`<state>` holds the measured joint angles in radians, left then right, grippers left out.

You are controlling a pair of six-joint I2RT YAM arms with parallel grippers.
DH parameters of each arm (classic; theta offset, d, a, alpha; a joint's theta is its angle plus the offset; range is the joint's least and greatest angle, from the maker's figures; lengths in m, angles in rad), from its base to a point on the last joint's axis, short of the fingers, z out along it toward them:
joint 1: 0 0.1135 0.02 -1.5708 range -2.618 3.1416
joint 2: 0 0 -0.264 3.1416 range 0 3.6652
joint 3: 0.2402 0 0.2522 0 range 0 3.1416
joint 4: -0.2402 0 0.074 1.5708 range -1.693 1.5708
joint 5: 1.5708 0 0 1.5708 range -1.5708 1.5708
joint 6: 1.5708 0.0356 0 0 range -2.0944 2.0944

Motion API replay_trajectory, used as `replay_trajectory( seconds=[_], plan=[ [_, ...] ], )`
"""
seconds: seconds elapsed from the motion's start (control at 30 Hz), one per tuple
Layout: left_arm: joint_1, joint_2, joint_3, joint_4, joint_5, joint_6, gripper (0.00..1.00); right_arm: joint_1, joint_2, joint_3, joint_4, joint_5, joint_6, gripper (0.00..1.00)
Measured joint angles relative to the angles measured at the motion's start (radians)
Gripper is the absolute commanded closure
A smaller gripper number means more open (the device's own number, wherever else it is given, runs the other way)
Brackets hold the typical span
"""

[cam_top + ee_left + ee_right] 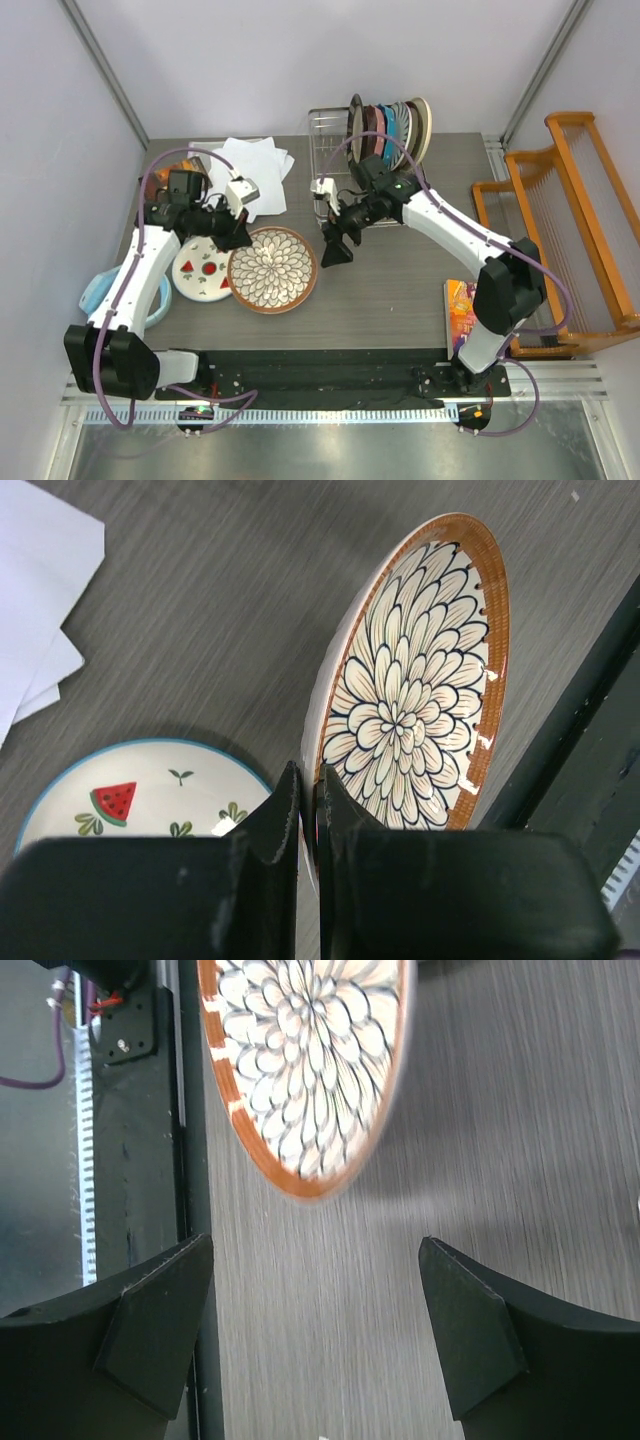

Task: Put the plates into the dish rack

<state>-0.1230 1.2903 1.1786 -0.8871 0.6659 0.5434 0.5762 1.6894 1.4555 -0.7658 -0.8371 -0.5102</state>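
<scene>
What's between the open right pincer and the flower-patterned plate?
Nothing, just bare tabletop between the right pincer and flower-patterned plate, shown in the right wrist view.

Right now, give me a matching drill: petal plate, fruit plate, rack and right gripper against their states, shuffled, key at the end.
Things:
1. petal plate
2. fruit plate
3. rack
4. right gripper

States:
A. open, holding nothing
B. holds plates standing on edge
C. rim pinched by the left gripper
D. lies on the table, ungripped

Pairs: 1-C, 2-D, 3-B, 4-A
</scene>
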Motion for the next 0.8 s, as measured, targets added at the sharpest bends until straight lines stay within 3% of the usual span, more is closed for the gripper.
replay_trajectory(
  seconds=[0.27,0.5,0.6,0.63,0.7,0.8],
  plan=[
    [-0.01,-0.011,0.033,0.032,0.045,-0.104,1.0,0.057,0.067,0.061,0.137,-0.023,0.086,0.09],
    [-0.011,-0.011,0.053,0.066,0.06,-0.187,1.0,0.057,0.129,0.082,0.217,-0.032,0.156,0.18],
    [-0.011,-0.011,0.068,0.092,0.062,-0.21,1.0,0.061,0.153,0.088,0.231,-0.039,0.177,0.33],
    [-0.011,-0.011,0.072,0.101,0.062,-0.218,1.0,0.063,0.159,0.089,0.235,-0.04,0.184,0.46],
    [-0.011,-0.008,0.075,0.112,0.062,-0.224,1.0,0.064,0.166,0.089,0.241,-0.041,0.193,0.61],
    [-0.011,-0.003,0.076,0.117,0.065,-0.228,1.0,0.064,0.166,0.094,0.245,-0.026,0.217,0.92]
  ],
)
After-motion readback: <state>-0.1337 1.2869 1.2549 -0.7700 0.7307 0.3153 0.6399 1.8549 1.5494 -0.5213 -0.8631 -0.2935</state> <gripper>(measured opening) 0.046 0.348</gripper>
